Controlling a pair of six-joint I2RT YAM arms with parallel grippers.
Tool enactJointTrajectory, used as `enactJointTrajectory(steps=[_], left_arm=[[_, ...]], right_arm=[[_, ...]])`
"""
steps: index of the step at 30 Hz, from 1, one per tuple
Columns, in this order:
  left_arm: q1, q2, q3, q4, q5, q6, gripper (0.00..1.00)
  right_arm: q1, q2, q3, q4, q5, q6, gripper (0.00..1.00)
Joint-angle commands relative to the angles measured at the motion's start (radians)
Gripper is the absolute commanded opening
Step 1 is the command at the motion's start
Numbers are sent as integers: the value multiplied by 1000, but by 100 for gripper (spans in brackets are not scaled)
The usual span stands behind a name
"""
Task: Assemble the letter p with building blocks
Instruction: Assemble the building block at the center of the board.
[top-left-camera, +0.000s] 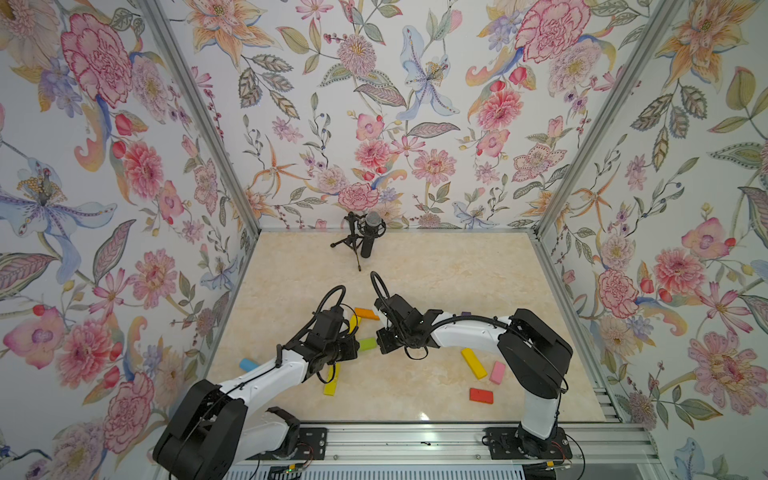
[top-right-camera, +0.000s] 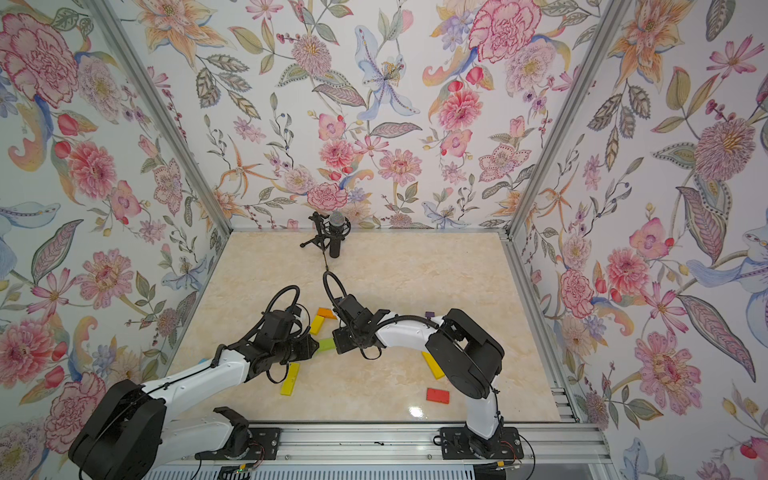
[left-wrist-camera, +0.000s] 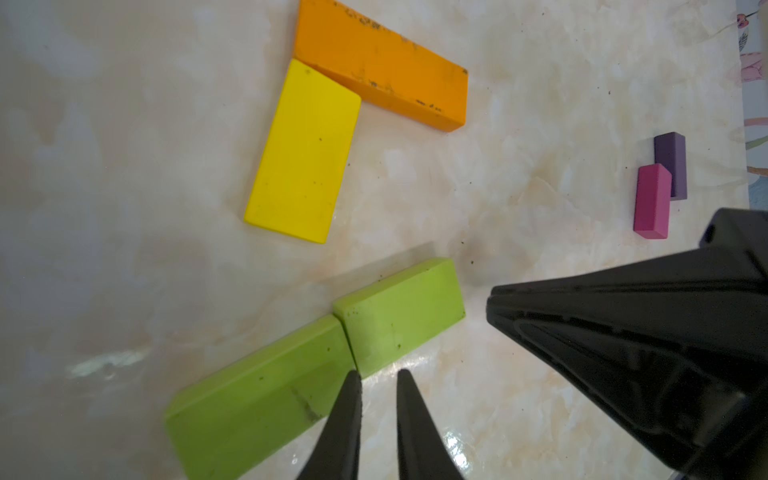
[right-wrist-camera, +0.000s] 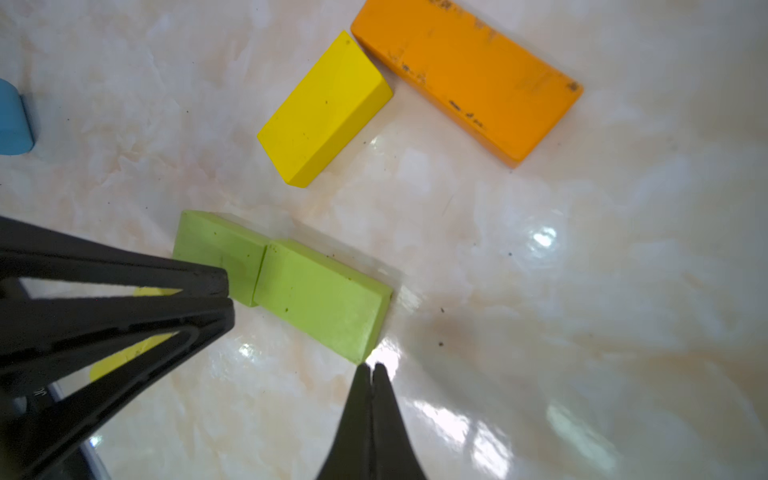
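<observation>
Our left gripper (left-wrist-camera: 376, 376) stands slightly parted and empty, tips beside the seam where one lime green block (left-wrist-camera: 257, 399) meets a second lime green block (left-wrist-camera: 401, 316) end to end. We see our right gripper (right-wrist-camera: 372, 368) clenched on nothing, at that second block's outer corner. Beyond them, a yellow block (left-wrist-camera: 303, 153) touches an orange block (left-wrist-camera: 382, 62).
</observation>
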Motion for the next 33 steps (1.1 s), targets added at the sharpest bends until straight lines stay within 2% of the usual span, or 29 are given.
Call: enactJointTrajectory(steps=[1,9,16,26,33], left_arm=[[-20,-11,-3,31,-29,-42,20],[-24,97,48,32,-67,-17,20],[-25,107,71,-3,-112,-12,21],[-53,133,51,47,-74,-32,22],[-74,210,75,84,-56,-30,22]], right_arm=[[-6,17,-17,36,-7,-4,4],[-16,32,-29,66,-22,-4,4],[-19,24,-52,82,-33,0,4],[-26,37,-61,115,-71,2,4],[-25,13,-117,147,-86,31,4]])
